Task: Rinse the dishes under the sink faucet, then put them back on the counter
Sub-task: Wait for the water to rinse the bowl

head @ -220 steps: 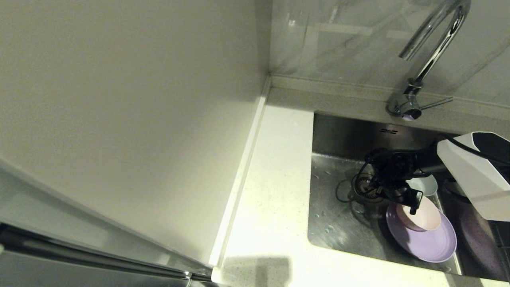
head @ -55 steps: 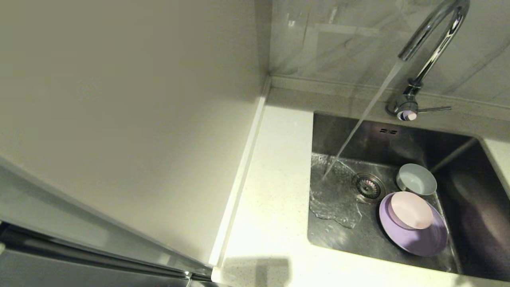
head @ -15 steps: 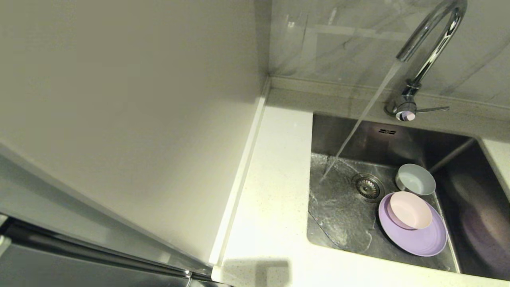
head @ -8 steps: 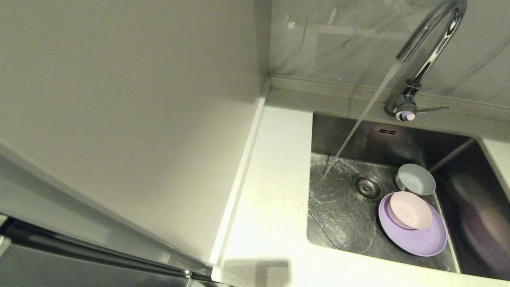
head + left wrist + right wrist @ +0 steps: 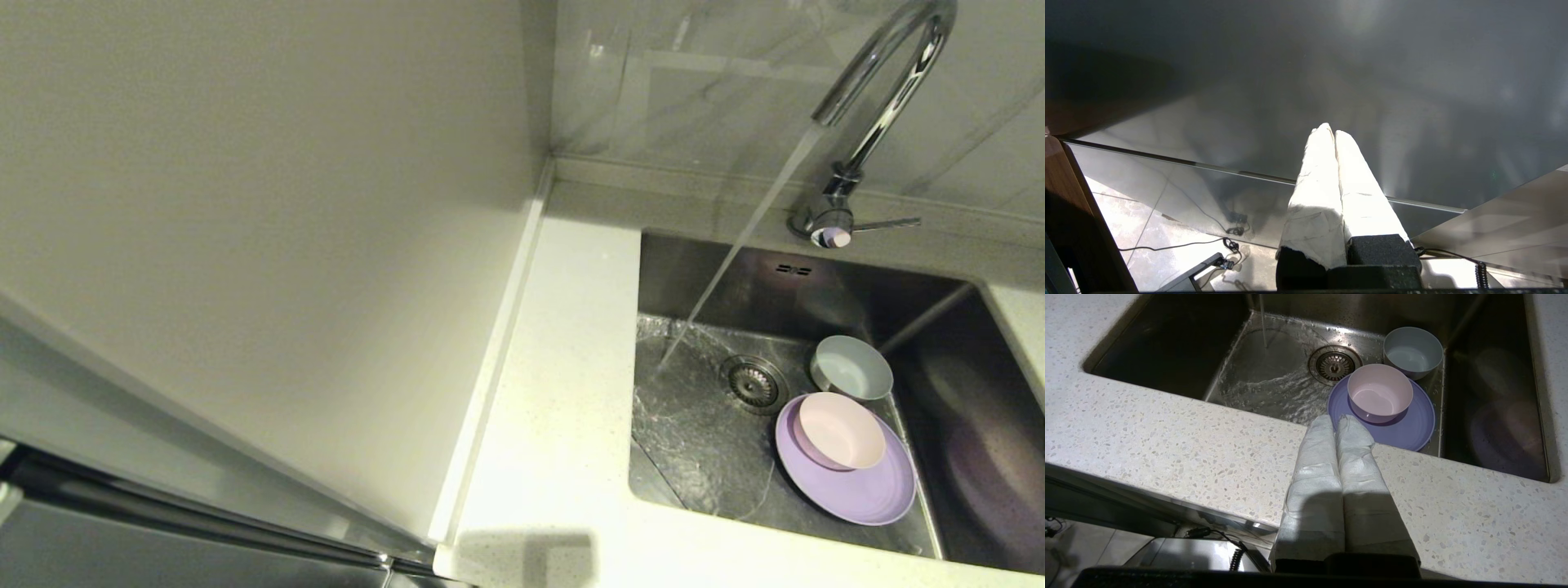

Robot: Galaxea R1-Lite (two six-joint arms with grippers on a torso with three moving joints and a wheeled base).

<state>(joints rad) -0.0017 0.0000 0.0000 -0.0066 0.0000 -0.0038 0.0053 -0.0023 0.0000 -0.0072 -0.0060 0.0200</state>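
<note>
Water runs from the faucet point(image 5: 878, 98) onto the floor of the sink point(image 5: 702, 457), landing left of the drain strainer point(image 5: 753, 382), but none of the 3 dishes sits under the stream. The lavender plate point(image 5: 857, 490) lies flat on the sink floor at the right, the pink bowl point(image 5: 841, 430) stands upright on it, and the pale blue-white bowl point(image 5: 853, 369) stands just behind, apparently touching the plate's edge. So the tap is on, while rinsing each dish and setting it on the table point(image 5: 547, 392) are not yet done.

The right claw point(image 5: 1338, 418) is closed and empty, hanging over the table's front edge, near the plate and pink bowl but above them and apart. The left claw point(image 5: 1331, 130) is closed too, empty, parked low beside a dark cabinet front, well away from the sink.
</note>
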